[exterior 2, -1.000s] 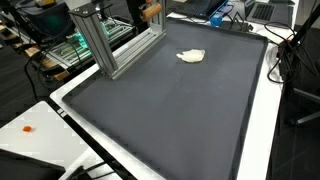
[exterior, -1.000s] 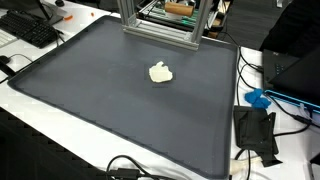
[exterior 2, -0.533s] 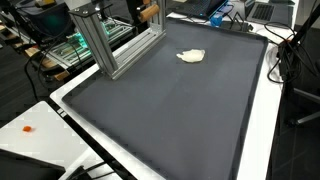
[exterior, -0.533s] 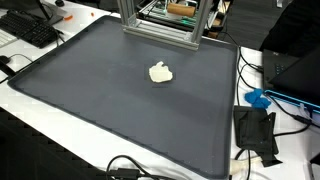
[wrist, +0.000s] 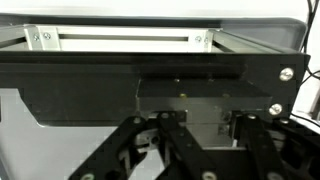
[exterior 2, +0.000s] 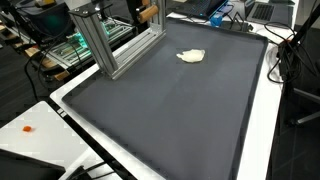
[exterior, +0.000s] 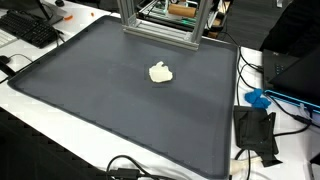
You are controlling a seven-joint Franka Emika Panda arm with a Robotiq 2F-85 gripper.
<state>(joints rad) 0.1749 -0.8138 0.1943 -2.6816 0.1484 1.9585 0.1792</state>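
Note:
A small cream-white crumpled lump (exterior: 160, 72) lies on the dark grey mat (exterior: 90, 90), towards the far middle. It shows in both exterior views (exterior 2: 191, 56). Neither exterior view shows the arm or the gripper. In the wrist view my gripper (wrist: 205, 140) comes in from the bottom edge. Its black linkages stand apart with nothing between them. It faces a black panel (wrist: 150, 75) with screws, under a silver aluminium rail (wrist: 120, 38). The lump is out of the wrist view.
An aluminium frame (exterior: 160, 20) stands at the mat's far edge and also shows in an exterior view (exterior 2: 110, 45). A black keyboard (exterior: 30, 28), a blue object (exterior: 258, 98), a black box (exterior: 255, 130) and cables lie around the mat.

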